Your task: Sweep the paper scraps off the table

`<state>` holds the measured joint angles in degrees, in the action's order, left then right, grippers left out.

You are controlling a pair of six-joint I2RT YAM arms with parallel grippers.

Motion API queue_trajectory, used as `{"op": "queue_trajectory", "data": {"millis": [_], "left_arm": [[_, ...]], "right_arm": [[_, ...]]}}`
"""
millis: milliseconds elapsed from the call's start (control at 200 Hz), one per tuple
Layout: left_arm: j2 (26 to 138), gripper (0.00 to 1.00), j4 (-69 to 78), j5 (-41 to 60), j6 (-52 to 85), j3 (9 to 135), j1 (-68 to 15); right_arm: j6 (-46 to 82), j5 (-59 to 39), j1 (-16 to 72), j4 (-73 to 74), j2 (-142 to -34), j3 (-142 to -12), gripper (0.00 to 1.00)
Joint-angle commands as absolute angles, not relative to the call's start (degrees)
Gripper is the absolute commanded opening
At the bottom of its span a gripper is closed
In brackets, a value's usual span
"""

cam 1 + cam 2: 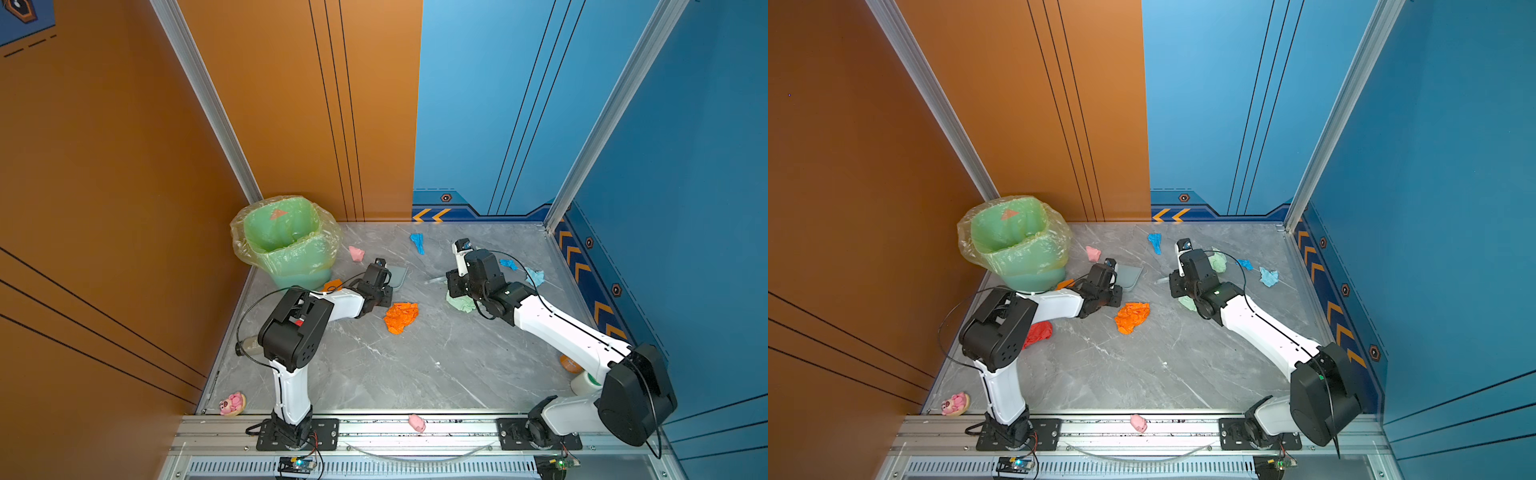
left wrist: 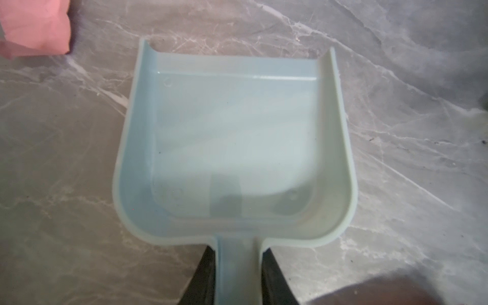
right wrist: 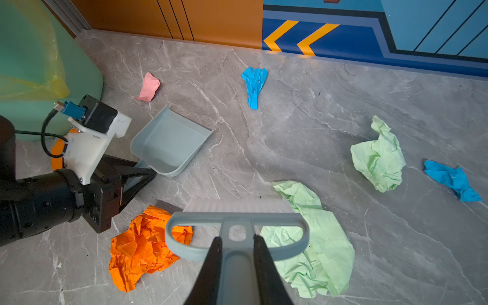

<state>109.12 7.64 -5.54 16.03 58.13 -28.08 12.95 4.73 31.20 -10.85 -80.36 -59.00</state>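
**Right pincer**: jaws clamped on the handle of the brush. The bristles point down at the table; contact cannot be confirmed.

**Left pincer**: jaws clamped on the handle of the pan, which lies flat and empty.

Directions follow a clock laid on a top view, twelve toward the back wall.

- **Pan:** it lies at nine from the brush, near but apart.
- **Orange scrap**: it lies at about seven from the brush.
- **Green scrap**: it lies at about five, partly under the right arm. In the right wrist view its edge is just beside the bristles.
- **Pan's long axis:** it runs from the handle at eight to the mouth at two. The mouth therefore opens toward the back wall, away from both scraps, which lie on the handle side.

**Judgement:** the next stroke turns on this misalignment. Either the pan is swung so its mouth faces about five, or the brush must carry each scrap round to two. The orange scrap is nearer the left pincer and the green scrap nearer the right.

A pink scrap and a blue scrap lie further back, nearer the mouth side.
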Motion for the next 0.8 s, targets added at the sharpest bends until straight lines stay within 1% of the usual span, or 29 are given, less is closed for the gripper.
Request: {"op": "queue_trajectory", "data": {"millis": [0, 275, 390, 621, 791], "left_arm": [[111.4, 0.16, 3.9, -2.7, 15.9, 56.7, -28.0], [110.9, 0.05, 3.6, -3.5, 16.3, 56.6, -28.0], [110.3, 0.03, 3.4, -3.4, 16.9, 56.4, -28.0], [106.8, 0.00, 2.1, -2.9, 18.5, 54.9, -27.9], [102.8, 0.00, -0.3, -2.6, 19.2, 53.5, -28.0]], "right_arm": [[12.9, 4.5, 31.7, -10.1, -80.8, -61.0, 0.00], [12.9, 4.4, 31.7, -9.9, -81.1, -61.1, 0.00], [12.8, 4.3, 31.8, -9.8, -81.3, -61.1, 0.00], [11.0, 3.6, 31.8, -8.9, -81.5, -61.4, 0.00], [8.8, 0.1, 31.4, -7.0, -81.5, -61.9, 0.00]]}}
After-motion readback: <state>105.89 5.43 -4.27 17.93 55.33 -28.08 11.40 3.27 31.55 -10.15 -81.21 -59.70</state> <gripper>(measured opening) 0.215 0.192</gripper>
